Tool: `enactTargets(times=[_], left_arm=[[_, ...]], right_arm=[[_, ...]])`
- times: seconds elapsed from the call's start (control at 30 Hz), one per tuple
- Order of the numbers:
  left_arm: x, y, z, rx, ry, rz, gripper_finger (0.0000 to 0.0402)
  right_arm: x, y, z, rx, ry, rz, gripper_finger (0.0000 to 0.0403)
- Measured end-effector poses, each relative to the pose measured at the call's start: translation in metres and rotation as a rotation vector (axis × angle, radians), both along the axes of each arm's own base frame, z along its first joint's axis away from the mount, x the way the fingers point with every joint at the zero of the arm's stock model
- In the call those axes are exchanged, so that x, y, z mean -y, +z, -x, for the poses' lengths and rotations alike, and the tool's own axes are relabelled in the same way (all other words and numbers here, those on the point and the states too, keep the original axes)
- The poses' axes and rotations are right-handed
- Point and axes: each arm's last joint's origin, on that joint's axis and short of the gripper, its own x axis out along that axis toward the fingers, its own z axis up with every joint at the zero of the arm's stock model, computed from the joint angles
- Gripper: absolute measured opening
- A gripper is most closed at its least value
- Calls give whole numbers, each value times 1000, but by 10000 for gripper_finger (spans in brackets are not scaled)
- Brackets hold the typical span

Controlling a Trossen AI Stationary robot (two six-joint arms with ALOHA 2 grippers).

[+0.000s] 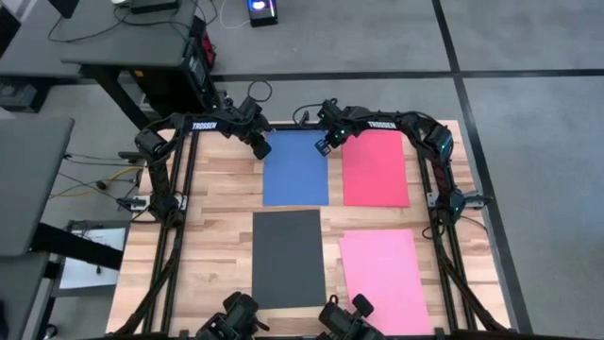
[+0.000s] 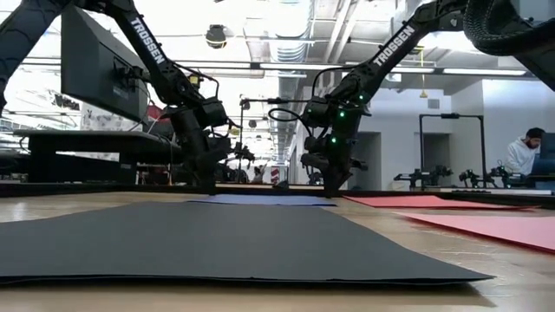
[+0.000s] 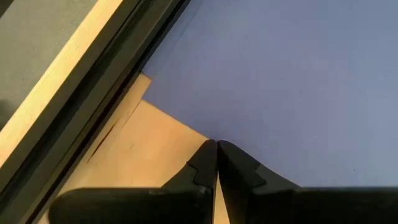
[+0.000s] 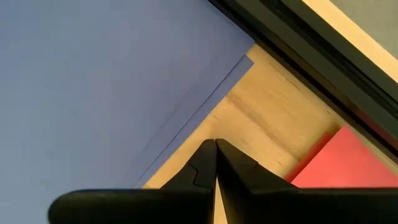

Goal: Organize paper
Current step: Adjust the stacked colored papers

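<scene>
**Blue sheet flanked near both far corners**

Dark grey paper (image 2: 234, 243) lies nearest; beyond, the left claw (image 3: 216, 149) and right claw (image 4: 214, 148), both pinched empty, are beside the blue paper's (image 1: 295, 168) far corners. Slide evenly, keeping edges parallel to the red paper (image 1: 374, 168).

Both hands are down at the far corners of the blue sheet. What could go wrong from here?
1. The left hand and right hand are shut, with their tips at the blue sheet's far corners; a sideways drag could crumple it or skew it.
2. The red sheet lies close beside the blue one; the right hand could nudge it.
3. The right wrist view shows a second blue edge, possibly stacked sheets that could slide apart.
</scene>
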Motion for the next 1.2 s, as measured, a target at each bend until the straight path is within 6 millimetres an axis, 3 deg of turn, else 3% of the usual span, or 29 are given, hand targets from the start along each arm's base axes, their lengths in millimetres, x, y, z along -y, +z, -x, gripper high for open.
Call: enactTargets(times=[1.2], left_arm=[[1, -1, -4, 45, -69, -2, 0]], right_arm=[[6, 1, -4, 101, 137, -13, 0]])
